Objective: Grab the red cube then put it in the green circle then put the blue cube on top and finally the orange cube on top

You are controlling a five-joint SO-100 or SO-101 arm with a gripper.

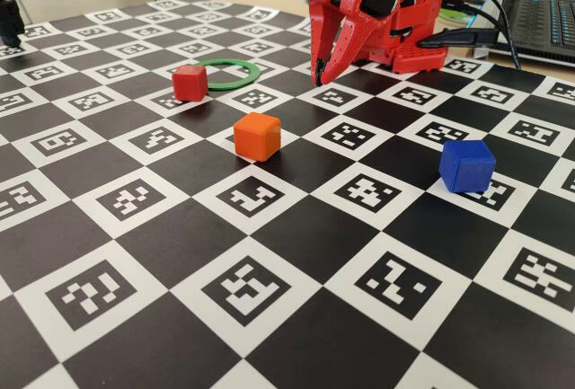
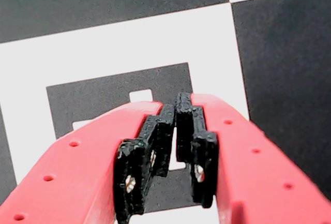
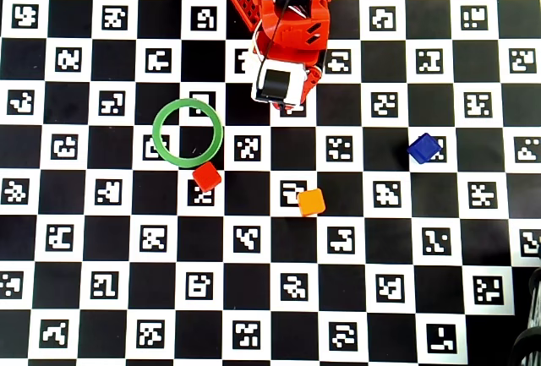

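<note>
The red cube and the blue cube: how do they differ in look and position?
The red cube is deep red; the blue cube is royal blue. In the overhead view, red lies just outside the green circle, blue far right of it. Red looks slightly smaller. Both are matte and rest on the board, ungrasped.

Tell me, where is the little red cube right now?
In the overhead view the red cube sits on the checkered board just outside the lower right edge of the green circle, left of the orange cube.
</note>
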